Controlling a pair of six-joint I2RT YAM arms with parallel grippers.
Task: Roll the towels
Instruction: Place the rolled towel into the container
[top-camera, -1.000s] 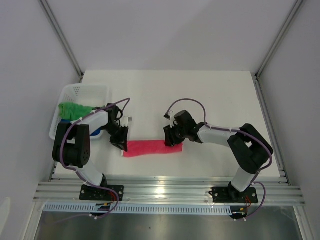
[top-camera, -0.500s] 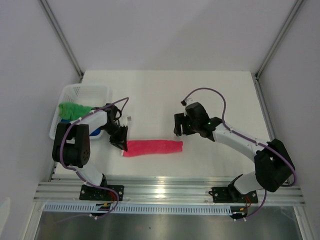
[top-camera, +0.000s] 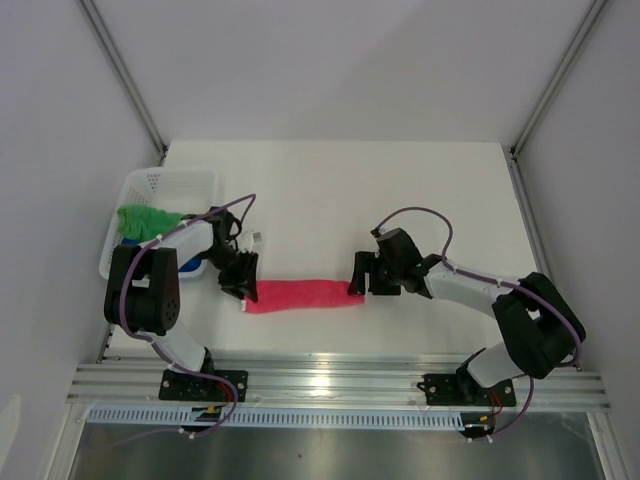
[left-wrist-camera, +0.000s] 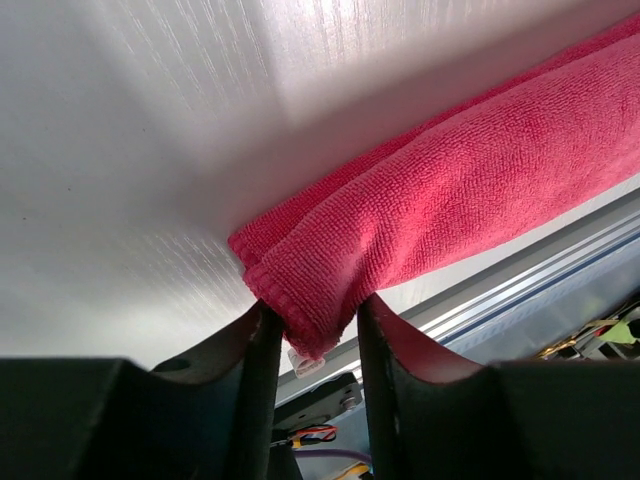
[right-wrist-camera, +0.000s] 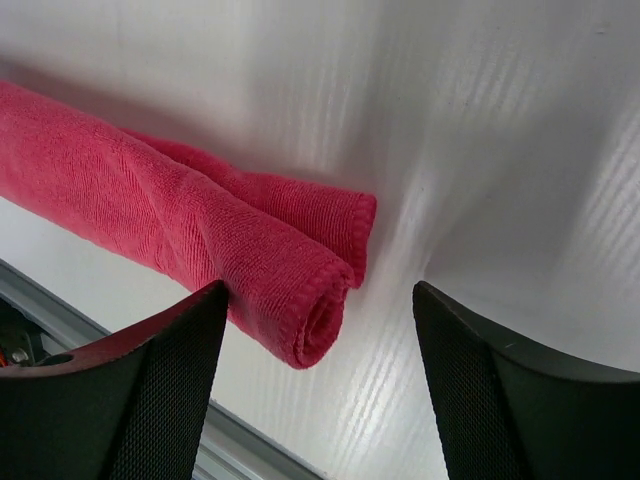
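The pink-red towel (top-camera: 305, 295) lies rolled into a long tube on the white table, near the front edge. My left gripper (top-camera: 243, 283) is at its left end. In the left wrist view the towel (left-wrist-camera: 480, 190) ends between the left gripper (left-wrist-camera: 315, 305), whose jaws stand partly apart with the cloth loosely touching both fingers. My right gripper (top-camera: 358, 273) stands open at the right end. There the spiral end of the towel (right-wrist-camera: 150, 210) lies just inside the right gripper (right-wrist-camera: 320, 290), beside its left finger. The green towel (top-camera: 145, 220) and a bit of the blue towel (top-camera: 190, 265) lie in the basket.
A white mesh basket (top-camera: 165, 180) stands at the table's left edge, close behind the left arm. The aluminium rail (top-camera: 340, 380) runs along the near edge, just in front of the rolled towel. White walls and frame posts close in the sides.
The right gripper let go of the towel's right end, swung away to the back, then returned to that end with its jaws wide. The left jaws have widened on the left end.
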